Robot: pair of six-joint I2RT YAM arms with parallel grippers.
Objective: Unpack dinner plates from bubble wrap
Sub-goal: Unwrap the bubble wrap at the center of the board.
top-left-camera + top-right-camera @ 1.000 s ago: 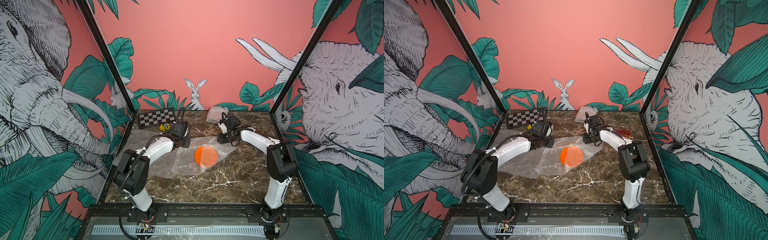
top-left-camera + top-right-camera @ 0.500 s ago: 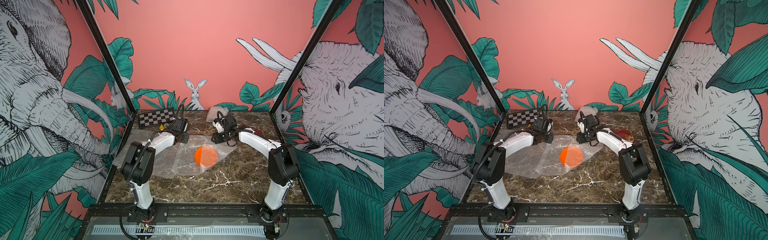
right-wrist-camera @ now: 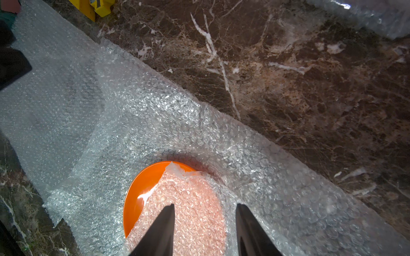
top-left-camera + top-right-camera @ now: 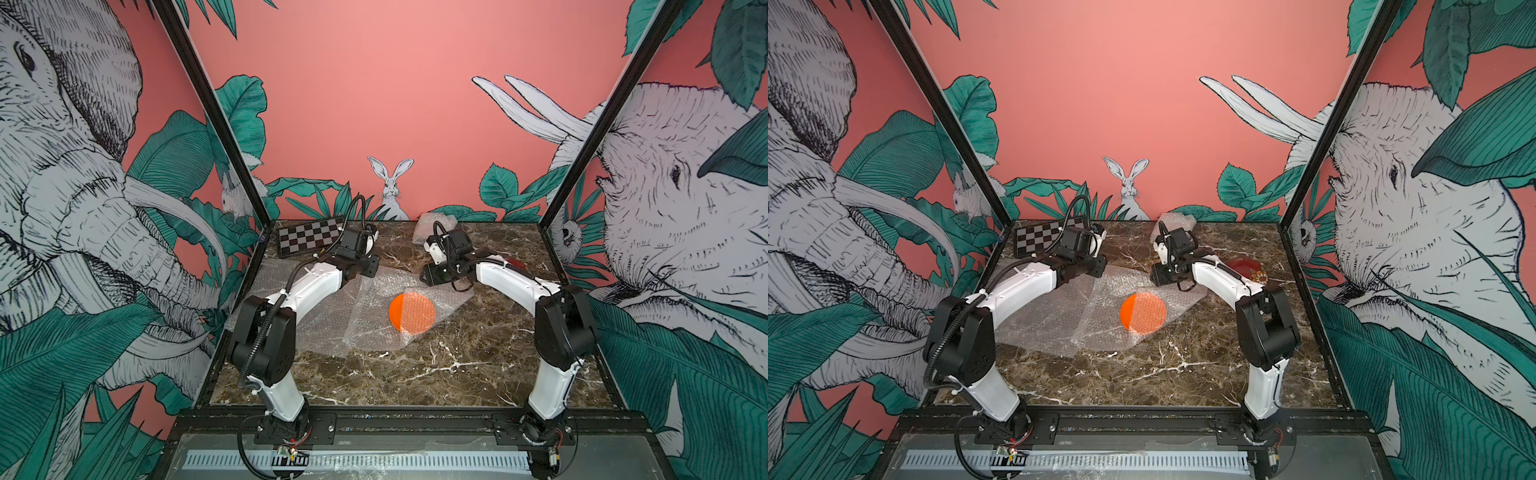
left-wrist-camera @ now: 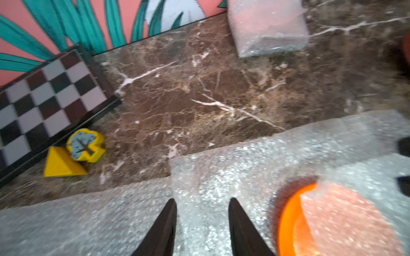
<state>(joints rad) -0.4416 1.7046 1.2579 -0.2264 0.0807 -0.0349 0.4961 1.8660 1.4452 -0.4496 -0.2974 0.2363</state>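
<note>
While half-open, fingers (image 5: 164,228) (image 3: 159,230) overhang bubble wrap (image 5: 221,168).

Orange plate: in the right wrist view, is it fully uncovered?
No, a flap of bubble wrap lies over most of the orange plate, leaving one edge bare.

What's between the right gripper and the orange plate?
A bubble wrap flap over most of the orange plate, facing the open right gripper; shown in the right wrist view.
</note>
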